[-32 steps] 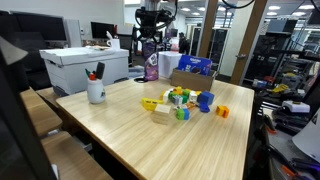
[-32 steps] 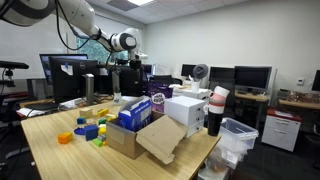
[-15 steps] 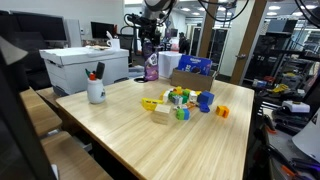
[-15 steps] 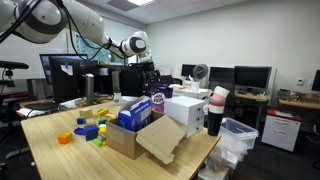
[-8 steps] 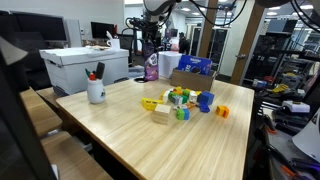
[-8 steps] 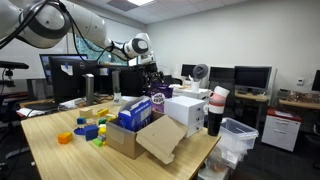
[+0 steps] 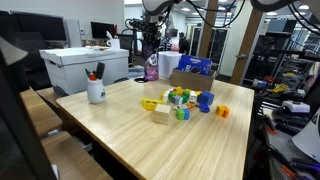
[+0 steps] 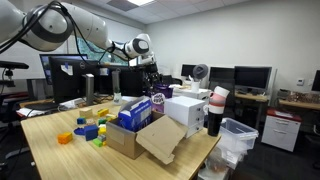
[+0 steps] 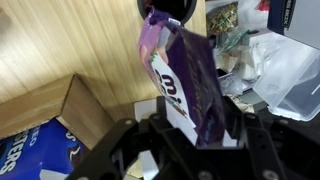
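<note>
The purple snack bag [image 9: 185, 85] is being straddled by the end effector [image 9: 195, 128], whether clamped cannot be told; a grasp seems under way, a firm squeeze being needed before lifting

gripper [image 9: 195, 122] | moved sideways, over purple bag [image 9: 185, 85] (arm stretched out)

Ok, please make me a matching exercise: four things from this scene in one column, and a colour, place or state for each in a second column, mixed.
Things:
1 mug
2 bag
3 lone block
4 cardboard box

Descriptions:
a orange
b holds pens
c flaps open, blue packs inside
d purple, at the gripper

Pairs: 1-b, 2-d, 3-a, 4-c.
</note>
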Tool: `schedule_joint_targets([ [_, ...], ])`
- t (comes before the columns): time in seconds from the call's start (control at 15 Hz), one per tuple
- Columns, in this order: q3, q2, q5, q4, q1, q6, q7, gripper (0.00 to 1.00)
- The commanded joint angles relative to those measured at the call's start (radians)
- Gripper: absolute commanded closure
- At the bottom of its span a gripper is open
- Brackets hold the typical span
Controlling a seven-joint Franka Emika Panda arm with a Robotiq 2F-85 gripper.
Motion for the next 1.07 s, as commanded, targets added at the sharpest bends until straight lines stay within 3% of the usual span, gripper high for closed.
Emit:
schedule_joint_targets([
  [0.0,0.003,0.017,0.009,0.038,-0.007,-0.026,0.001,0.74],
  [0.33,0.01,0.02,0.014,0.044,-0.007,-0.032,-0.011,0.98],
  [1.0,-0.015,-0.037,-0.024,0.031,0.044,-0.068,0.014,0.96],
])
